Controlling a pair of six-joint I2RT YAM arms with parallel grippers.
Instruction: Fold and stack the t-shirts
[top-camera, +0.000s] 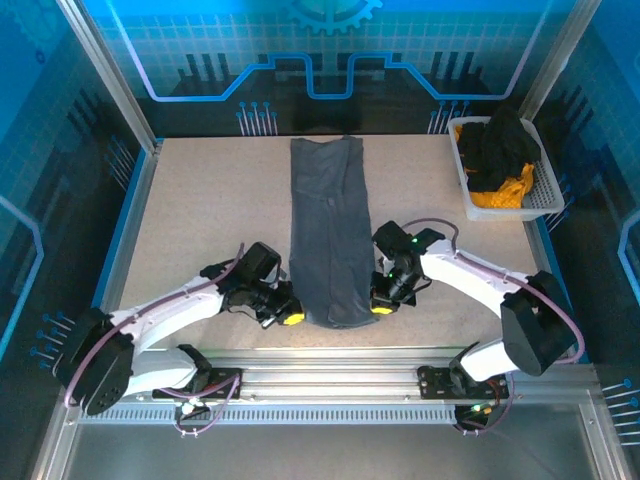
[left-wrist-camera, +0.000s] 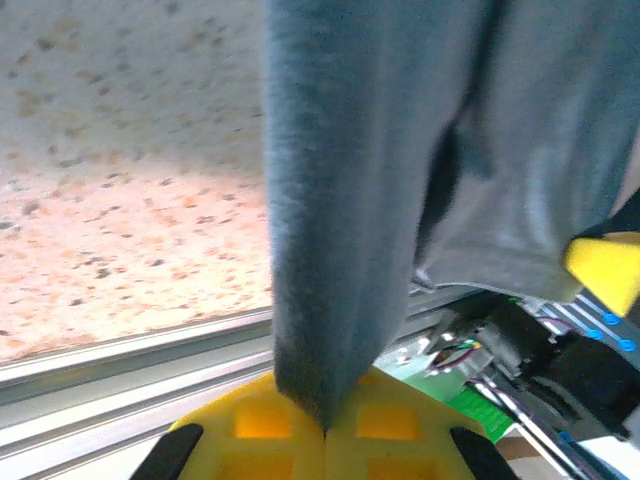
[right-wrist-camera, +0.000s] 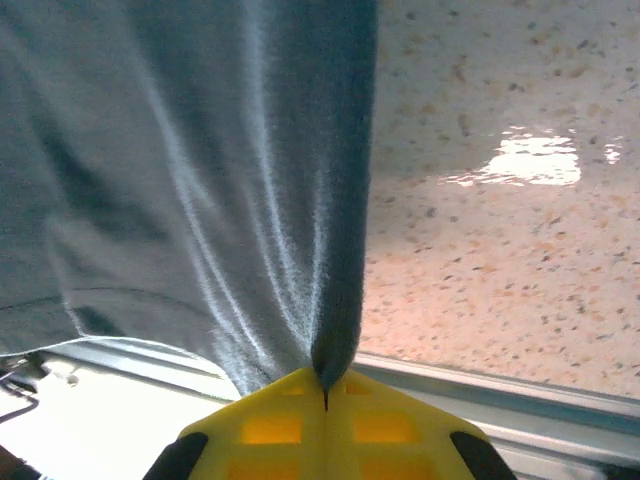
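Along the near edge of the table (top-camera: 200, 200), pinched 2 corners of the grey shirt (top-camera: 330, 230) laid lengthwise mid-table, left gripper (top-camera: 291, 318) and right gripper (top-camera: 381, 308) both clamped on cloth; likely needed lifting evenly, straight toward far hem.

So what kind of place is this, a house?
Probably a robot lab booth, not a house: white left arm and right arm mounted on rails at the near edge of a speckled beige table, holding a slate-grey cloth t-shirt, with silver metal frame rails and blue circuit-pattern wall panels around.
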